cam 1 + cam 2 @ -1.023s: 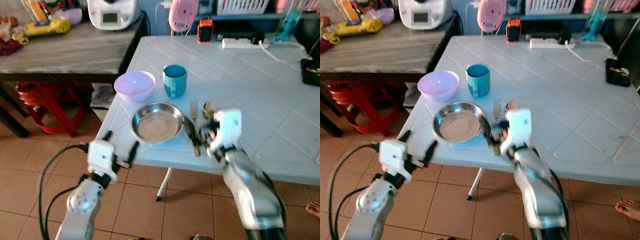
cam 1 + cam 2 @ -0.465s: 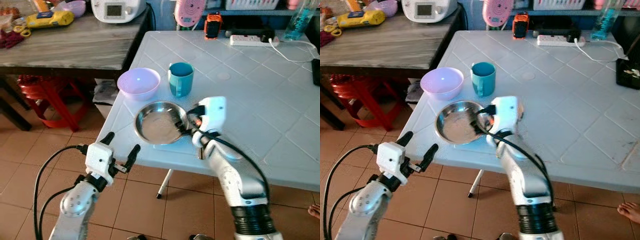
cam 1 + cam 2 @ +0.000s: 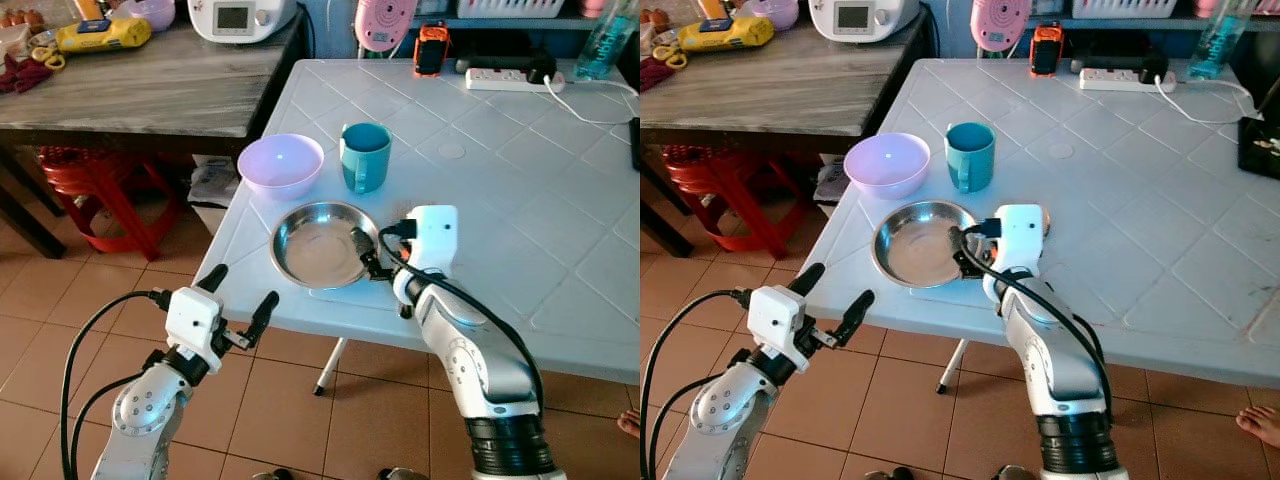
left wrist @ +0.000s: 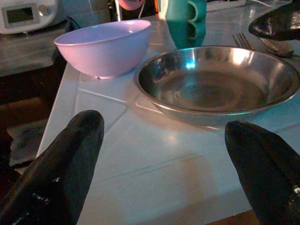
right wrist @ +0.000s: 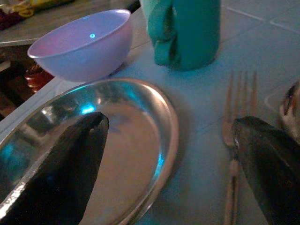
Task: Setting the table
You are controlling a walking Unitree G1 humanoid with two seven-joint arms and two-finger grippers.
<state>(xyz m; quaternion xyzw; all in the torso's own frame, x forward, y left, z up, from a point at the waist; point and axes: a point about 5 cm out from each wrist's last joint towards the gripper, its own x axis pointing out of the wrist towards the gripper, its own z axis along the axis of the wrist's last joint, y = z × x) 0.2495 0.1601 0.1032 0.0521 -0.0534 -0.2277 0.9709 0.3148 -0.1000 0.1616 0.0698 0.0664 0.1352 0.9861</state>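
Round stainless-steel plate (image 3: 318, 244) at the near edge of the white tiled surface (image 3: 520, 190); silver fork (image 5: 233, 150) just right of it. Lilac plastic bowl (image 3: 281, 165) and teal mug (image 3: 364, 157) lie beyond. Right pincer (image 3: 366, 256), spread wide and empty, hovers at the plate's right rim. Left pincer (image 3: 240, 301), open and empty, hangs before the surface's near edge.

Metal plate (image 3: 318, 243) on the table (image 3: 520, 190), just left of the right gripper (image 3: 369, 255). Fork (image 5: 233, 140) right of the plate, between the spread fingers. Bowl (image 3: 281, 166) and cup (image 3: 364, 157) beyond. Left gripper (image 3: 240, 306) off the table's near edge.
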